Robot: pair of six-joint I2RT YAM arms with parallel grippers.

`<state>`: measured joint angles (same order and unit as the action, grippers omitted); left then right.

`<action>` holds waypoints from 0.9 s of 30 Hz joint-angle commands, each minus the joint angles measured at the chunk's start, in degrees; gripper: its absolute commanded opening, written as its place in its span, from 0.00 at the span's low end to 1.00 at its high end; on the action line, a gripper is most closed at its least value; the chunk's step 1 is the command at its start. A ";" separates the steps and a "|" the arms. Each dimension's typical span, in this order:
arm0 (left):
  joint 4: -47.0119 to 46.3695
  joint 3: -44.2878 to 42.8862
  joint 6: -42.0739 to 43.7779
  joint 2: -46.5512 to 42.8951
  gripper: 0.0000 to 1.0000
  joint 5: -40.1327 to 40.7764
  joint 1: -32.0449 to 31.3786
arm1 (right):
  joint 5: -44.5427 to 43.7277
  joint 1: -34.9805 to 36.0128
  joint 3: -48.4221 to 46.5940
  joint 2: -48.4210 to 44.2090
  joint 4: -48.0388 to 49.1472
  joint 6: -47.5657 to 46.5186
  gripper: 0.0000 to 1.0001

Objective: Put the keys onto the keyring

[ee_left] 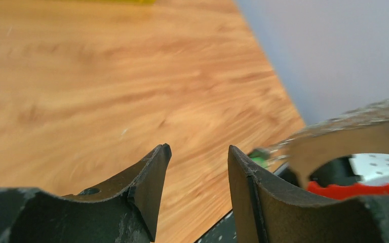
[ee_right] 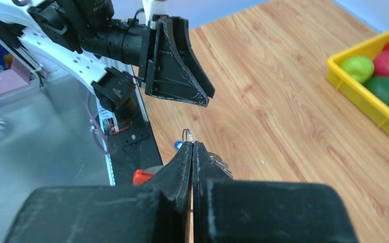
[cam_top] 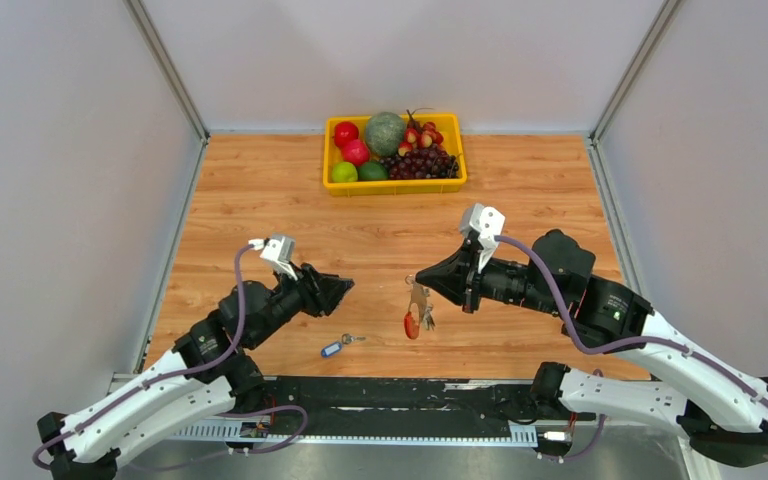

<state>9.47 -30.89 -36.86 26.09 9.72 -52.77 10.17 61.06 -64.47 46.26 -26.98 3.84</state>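
Observation:
My right gripper (cam_top: 422,278) is shut on the thin silver keyring (ee_right: 187,134) and holds it above the table. Only the ring's top shows past the fingertips in the right wrist view. The red-headed key (cam_top: 412,325) and the grey charm (cam_top: 425,305) hang below it; the red head also shows in the right wrist view (ee_right: 144,177). The blue-headed key (cam_top: 332,349) lies flat on the table near the front edge. It is partly visible in the right wrist view (ee_right: 178,145). My left gripper (cam_top: 345,287) is open and empty, left of the hanging ring and apart from it, jaws pointing at it (ee_left: 197,152).
A yellow basket (cam_top: 396,186) of fruit stands at the back middle. Grey walls close the table left and right. The black base rail (cam_top: 390,395) runs along the front edge. A blurred curved shape with red beneath (ee_left: 354,190) fills the left wrist view's right side.

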 commanded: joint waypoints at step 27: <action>9.00 16.82 -21.46 16.64 0.55 -1.29 -0.13 | -3.22 0.29 4.68 -5.70 -3.39 3.90 0.00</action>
<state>22.98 -14.68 -61.67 41.01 11.99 -52.77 6.55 61.06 -59.75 41.41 -32.69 6.59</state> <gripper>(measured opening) 0.560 0.004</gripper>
